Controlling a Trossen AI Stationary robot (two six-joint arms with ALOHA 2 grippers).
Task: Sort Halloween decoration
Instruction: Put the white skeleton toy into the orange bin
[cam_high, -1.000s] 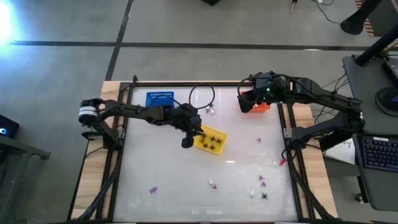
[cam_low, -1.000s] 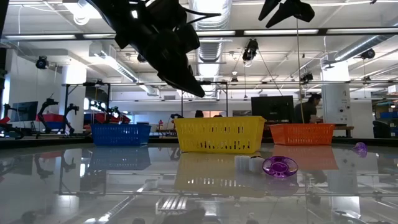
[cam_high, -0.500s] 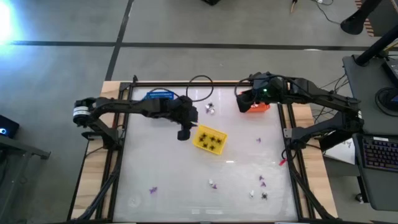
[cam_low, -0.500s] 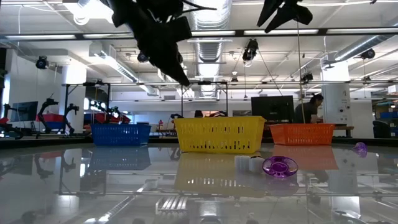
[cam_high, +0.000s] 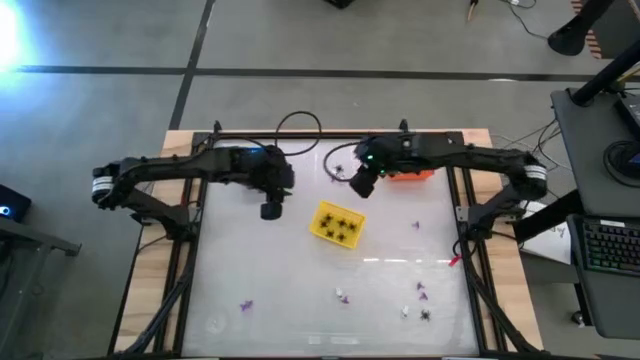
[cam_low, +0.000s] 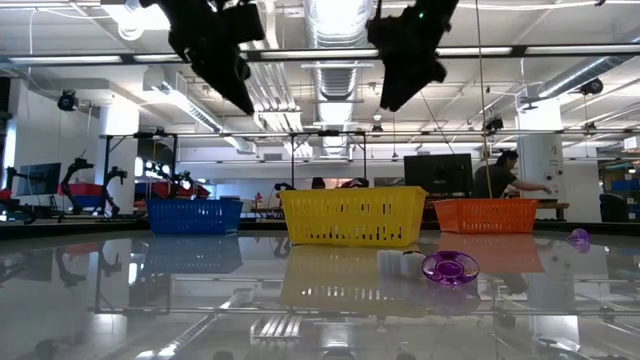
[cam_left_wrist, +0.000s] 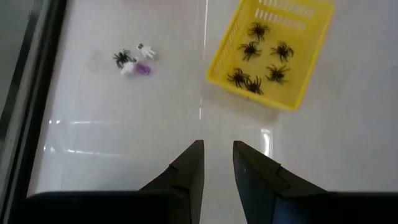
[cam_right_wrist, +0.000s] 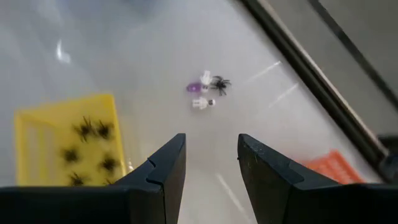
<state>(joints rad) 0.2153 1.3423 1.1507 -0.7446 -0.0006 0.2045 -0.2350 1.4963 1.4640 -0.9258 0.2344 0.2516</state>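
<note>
Hovering right gripper (cam_right_wrist: 211, 165), fingers apart, empty, above small spider/purple/white cluster (cam_right_wrist: 206, 90) near yellow basket (cam_right_wrist: 37, 127). Left gripper (cam_left_wrist: 217, 163) slightly apart, empty, drawing back. Likely featherlight, rigid, skittish on glossy table (cam_high: 390, 270); pinch spider body, not legs.

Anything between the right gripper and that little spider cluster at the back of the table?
Nothing visible. The right gripper is open in the air, and the right wrist view shows only bare table between it and the cluster of spider, purple and white pieces. The yellow basket sits off to one side.
</note>
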